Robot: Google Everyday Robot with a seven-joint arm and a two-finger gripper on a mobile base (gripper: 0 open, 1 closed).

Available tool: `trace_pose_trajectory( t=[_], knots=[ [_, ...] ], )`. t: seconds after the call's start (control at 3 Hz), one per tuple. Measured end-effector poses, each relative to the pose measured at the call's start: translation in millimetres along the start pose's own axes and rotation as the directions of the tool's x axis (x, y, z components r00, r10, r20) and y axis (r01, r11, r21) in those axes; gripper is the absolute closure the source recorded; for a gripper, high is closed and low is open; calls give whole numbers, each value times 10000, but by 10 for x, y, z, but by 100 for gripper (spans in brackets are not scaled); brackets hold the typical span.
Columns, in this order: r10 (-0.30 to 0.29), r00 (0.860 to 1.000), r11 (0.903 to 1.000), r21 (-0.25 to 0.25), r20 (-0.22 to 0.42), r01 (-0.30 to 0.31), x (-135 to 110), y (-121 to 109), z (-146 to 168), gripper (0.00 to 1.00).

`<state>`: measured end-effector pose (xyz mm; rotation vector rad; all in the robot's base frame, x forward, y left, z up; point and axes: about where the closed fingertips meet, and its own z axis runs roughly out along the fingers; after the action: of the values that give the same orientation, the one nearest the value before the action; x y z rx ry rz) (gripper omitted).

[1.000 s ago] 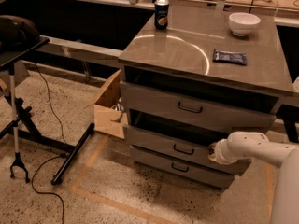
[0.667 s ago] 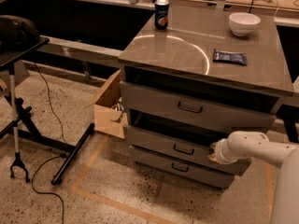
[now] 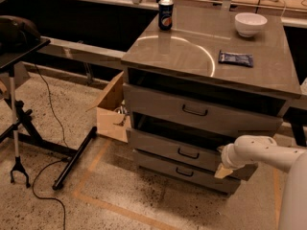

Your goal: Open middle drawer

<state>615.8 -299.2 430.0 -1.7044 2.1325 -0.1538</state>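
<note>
Change since a second ago: the hand has opened wider. The white robot arm [image 3: 261, 152] and its hand [image 3: 223, 169] sit at the same spot, and the gap above the drawer looks the same.
Task's thing: the wide grey metal middle drawer [image 3: 160, 145], second of three in the grey metal desk [image 3: 182, 56], lies below the taller top drawer [image 3: 153, 102] and above the slim lowest drawer [image 3: 158, 163].
Drawer state: a dark slot shows above its front, so it seems to stand slightly out, but it is far from fully open.
Hand position: at the right end of the middle drawer's front, low against its lower edge. Whether it touches the metal is unclear.
Hand state: it is wide open, and nothing can be seen held in it.
Key relation: the small dark wire handle [image 3: 188, 153] sits at the centre of the front, to the left of the hand, near but clearly apart from it.
Long axis: the front runs left to right, and the handle lies along that same line.
Judgement: the hand is not on the handle. The coming move likely calls for a shift left along the front, then a pull toward the near side.
</note>
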Motion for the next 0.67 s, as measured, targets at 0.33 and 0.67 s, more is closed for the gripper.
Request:
trace_pose_trajectory(
  t=[0.33,0.67],
  knots=[
    [-63,10000,10000,-70,-74,63,61,113,-489,42],
    [-70,9997,10000,68,-255,72,124,198,-1266,39]
  ],
)
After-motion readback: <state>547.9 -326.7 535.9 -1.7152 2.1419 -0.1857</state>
